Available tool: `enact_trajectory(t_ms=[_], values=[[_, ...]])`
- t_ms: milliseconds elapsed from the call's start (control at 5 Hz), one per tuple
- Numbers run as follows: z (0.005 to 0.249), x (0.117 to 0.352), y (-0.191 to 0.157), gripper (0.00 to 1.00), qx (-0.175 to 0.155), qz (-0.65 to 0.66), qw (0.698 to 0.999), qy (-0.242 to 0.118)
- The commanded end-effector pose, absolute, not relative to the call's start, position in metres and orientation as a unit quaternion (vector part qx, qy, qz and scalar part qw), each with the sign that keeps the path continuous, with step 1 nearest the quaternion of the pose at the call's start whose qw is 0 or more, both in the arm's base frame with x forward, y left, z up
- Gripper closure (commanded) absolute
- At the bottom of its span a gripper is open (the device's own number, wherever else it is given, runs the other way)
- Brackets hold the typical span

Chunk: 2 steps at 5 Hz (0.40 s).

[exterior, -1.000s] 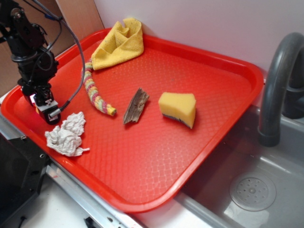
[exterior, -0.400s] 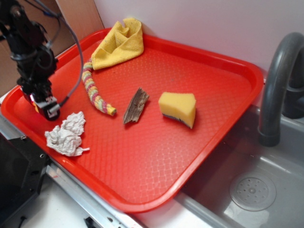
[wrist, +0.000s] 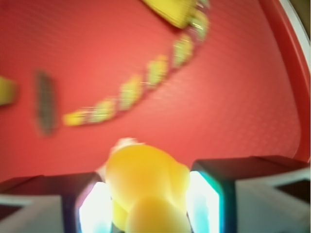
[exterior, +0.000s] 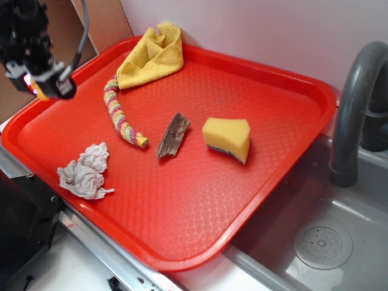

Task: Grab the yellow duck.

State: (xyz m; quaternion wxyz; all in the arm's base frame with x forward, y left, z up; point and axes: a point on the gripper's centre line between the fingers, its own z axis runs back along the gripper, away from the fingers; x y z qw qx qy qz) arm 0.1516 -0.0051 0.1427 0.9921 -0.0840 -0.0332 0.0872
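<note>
Glossy yellow rubber duck (wrist: 146,187) lifted clear of the red plastic tray (exterior: 200,206).
The black gripper (wrist: 148,204), closed on it, is now raised; the grab appears complete.

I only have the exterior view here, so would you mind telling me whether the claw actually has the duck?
Observer: Yes. In the wrist view the yellow duck sits between the fingers of the claw, pressed on both sides.
Operator: Thanks. Is it clear of the tray?
Observer: The wrist view shows bare red tray beyond the duck, though that view is blurred.
Operator: What lies ahead of the claw there?
Observer: The striped rope runs across the view beyond the duck, with the dark piece of wood at the left.
</note>
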Motion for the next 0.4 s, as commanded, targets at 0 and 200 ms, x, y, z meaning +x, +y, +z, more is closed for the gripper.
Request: enact_trajectory(t_ms=[0,200], values=[[0.2283,0.1533,-0.0522,1.0,-0.124,0.051,0.989,-0.063],[0.2218,0.1531,-0.049,1.0,-0.131,0.044,0.989,-0.057]])
